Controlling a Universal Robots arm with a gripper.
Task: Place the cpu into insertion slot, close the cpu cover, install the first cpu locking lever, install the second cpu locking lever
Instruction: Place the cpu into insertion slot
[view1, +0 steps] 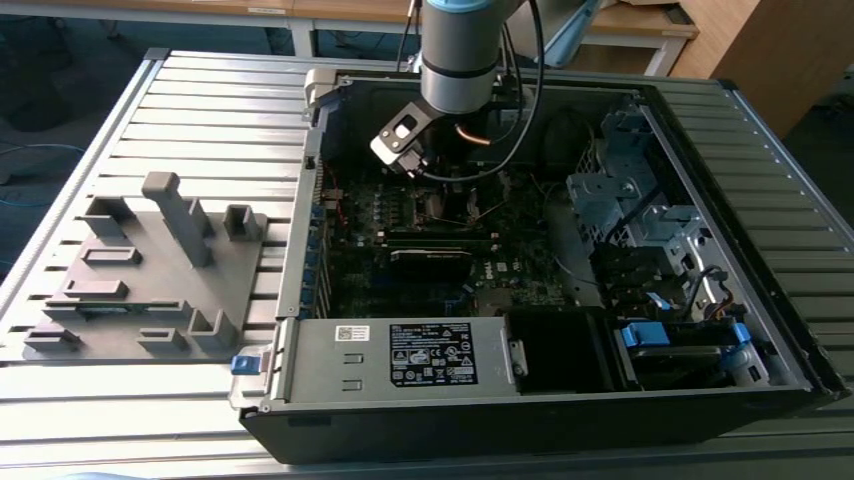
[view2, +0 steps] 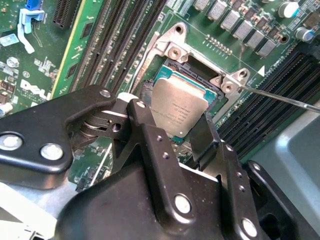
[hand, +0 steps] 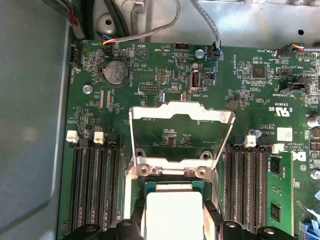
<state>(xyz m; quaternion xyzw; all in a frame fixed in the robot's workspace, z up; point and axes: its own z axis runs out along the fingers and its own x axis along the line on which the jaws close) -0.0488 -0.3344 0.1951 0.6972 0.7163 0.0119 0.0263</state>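
The cpu (view2: 177, 105), a small square chip with a dull silver top, sits between the two black fingers of my gripper (view2: 170, 120), which is shut on its edges. It hangs just over the insertion slot (view2: 197, 75), a dark recess rimmed in silver. In the first wrist view the cpu (hand: 172, 207) is in the gripper (hand: 174, 217), with the slot's rim (hand: 172, 185) just beyond it. The cpu cover (hand: 182, 112), a silvery frame with a large window, stands swung open past the slot. A thin locking lever (view2: 280, 97) sticks out beside the socket. In the exterior view the gripper (view1: 430, 168) reaches into the open computer case.
Long black memory slots (hand: 95, 185) flank the socket on both sides, with a green card (hand: 280, 190) past one set. The case (view1: 561, 400) walls, a power supply (view1: 400, 355) and drive cages (view1: 641, 215) surround the board. A grey fixture plate (view1: 147, 270) lies at the exterior view's left.
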